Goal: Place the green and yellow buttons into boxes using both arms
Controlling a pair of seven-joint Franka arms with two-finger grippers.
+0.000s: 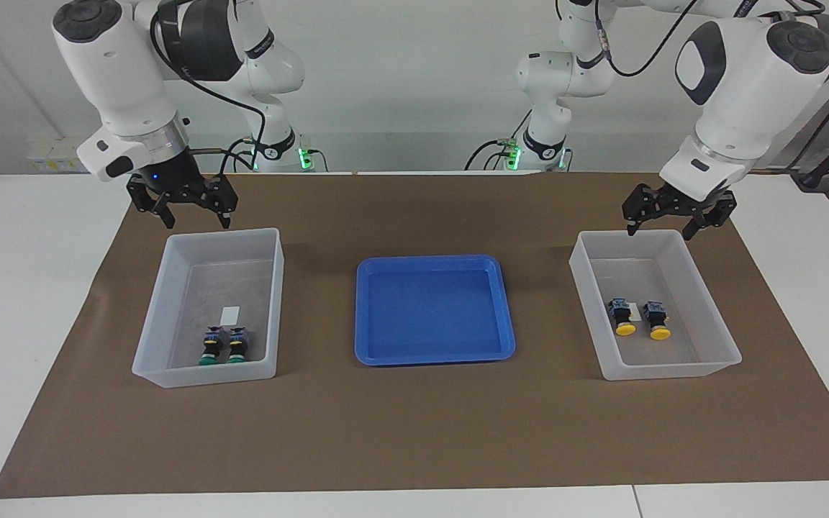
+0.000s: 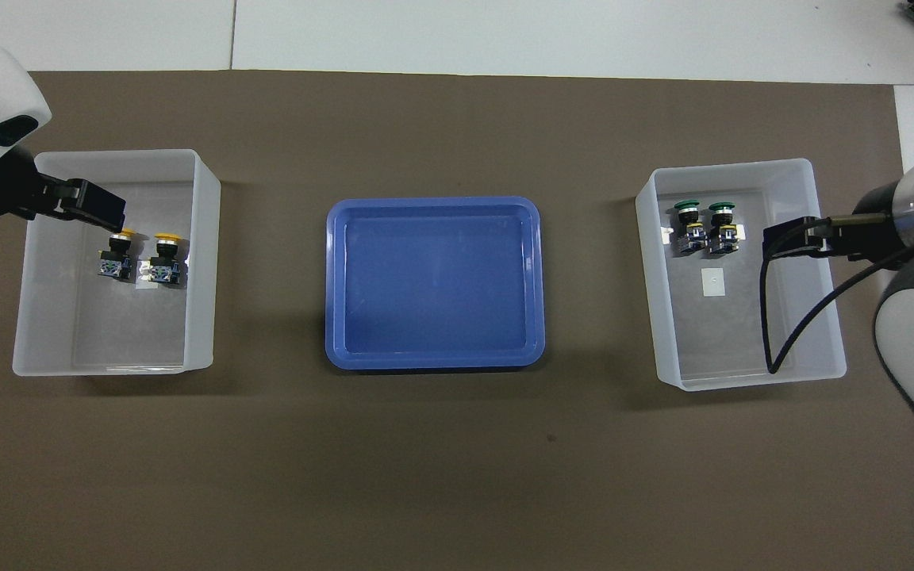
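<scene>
Two green buttons (image 1: pixel 211 345) (image 1: pixel 237 345) lie side by side in the box (image 1: pixel 152 316) at the right arm's end, in its half farther from the robots. They also show in the overhead view (image 2: pixel 691 228). Two yellow buttons (image 1: pixel 623 316) (image 1: pixel 655 320) lie side by side in the box (image 1: pixel 717 316) at the left arm's end, also seen from overhead (image 2: pixel 165 258). My right gripper (image 1: pixel 197 218) is open and empty, raised high over the inside of the green box. My left gripper (image 1: pixel 659 232) is open and empty high over the inside of the yellow box.
A shallow blue tray (image 1: pixel 364 309) sits empty between the two boxes on a brown mat (image 1: pixel 414 432) that covers the white table. A black cable (image 2: pixel 774 317) hangs from the right arm over the green box.
</scene>
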